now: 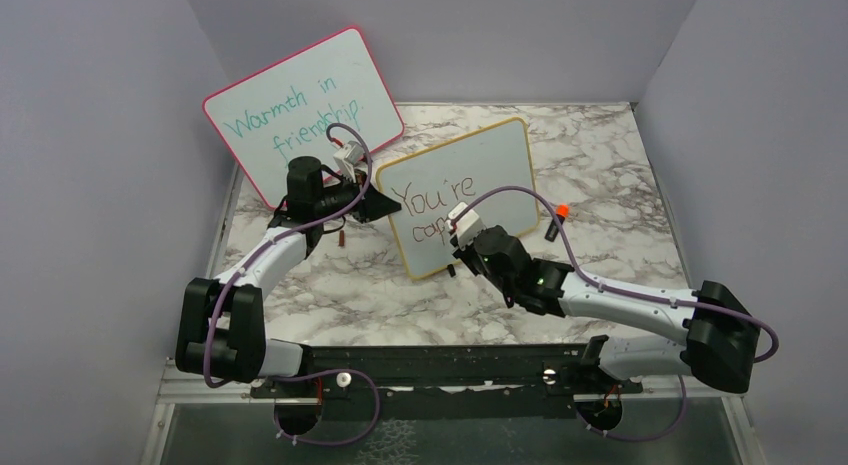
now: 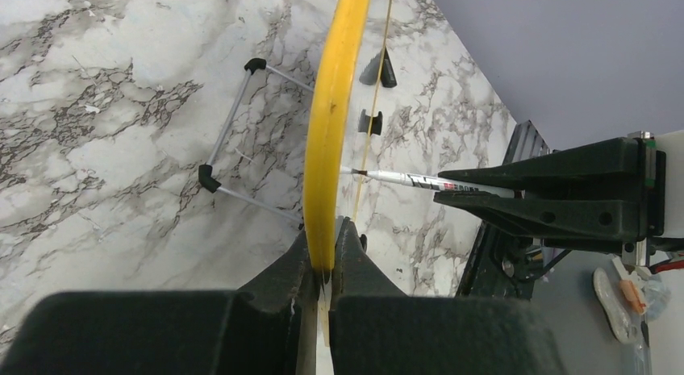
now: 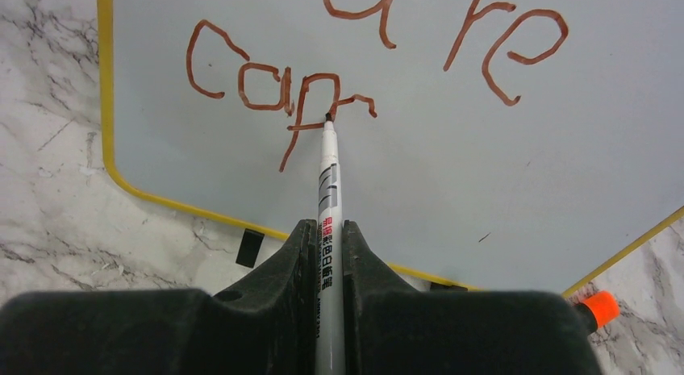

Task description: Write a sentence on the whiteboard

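Note:
The yellow-framed whiteboard [image 1: 490,170] stands tilted on the marble table. It bears red-brown writing [image 1: 432,200]: "You're" above "cap" and a started letter. My left gripper [image 1: 385,207] is shut on the board's left edge; in the left wrist view its jaws [image 2: 324,258] clamp the yellow frame [image 2: 331,133]. My right gripper [image 1: 462,232] is shut on a white marker [image 3: 328,189]. In the right wrist view [image 3: 327,234] the marker's tip touches the board [image 3: 484,165] just after "cap" [image 3: 242,81]. The marker [image 2: 403,180] also shows in the left wrist view.
A larger pink-framed board [image 1: 300,110] with teal writing leans against the back left wall. An orange cap [image 1: 562,211] lies right of the yellow board and shows in the right wrist view [image 3: 601,309]. A wire stand [image 2: 234,125] props the yellow board from behind. Walls enclose three sides.

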`<action>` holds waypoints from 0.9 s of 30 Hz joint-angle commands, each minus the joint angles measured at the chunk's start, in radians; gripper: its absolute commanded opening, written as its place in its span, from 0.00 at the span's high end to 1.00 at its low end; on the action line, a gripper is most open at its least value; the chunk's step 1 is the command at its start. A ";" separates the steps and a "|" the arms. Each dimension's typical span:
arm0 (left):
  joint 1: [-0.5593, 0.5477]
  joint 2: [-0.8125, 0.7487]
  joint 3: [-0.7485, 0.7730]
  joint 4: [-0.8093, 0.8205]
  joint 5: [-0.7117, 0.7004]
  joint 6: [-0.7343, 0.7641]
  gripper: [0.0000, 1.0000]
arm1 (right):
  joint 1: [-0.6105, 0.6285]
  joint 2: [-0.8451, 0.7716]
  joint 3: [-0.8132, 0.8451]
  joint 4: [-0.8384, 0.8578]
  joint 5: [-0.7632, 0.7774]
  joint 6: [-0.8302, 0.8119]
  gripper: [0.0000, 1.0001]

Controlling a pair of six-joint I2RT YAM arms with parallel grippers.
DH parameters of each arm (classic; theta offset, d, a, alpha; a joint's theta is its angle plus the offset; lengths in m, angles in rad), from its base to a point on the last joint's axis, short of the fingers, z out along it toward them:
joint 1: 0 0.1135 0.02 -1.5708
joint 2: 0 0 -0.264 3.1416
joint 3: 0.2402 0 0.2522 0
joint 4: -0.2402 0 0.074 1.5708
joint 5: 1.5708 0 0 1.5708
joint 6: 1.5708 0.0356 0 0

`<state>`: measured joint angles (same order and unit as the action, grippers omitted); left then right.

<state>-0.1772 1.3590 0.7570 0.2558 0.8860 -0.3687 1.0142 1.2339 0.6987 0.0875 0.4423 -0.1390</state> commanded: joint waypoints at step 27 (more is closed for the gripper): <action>-0.004 0.031 0.003 -0.102 -0.062 0.071 1.00 | -0.003 -0.030 -0.019 0.003 0.118 0.031 0.99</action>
<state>-0.1772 1.3594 0.7593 0.2485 0.8913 -0.3614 1.0142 1.2201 0.6861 0.0143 0.5079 -0.0929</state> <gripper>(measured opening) 0.040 0.167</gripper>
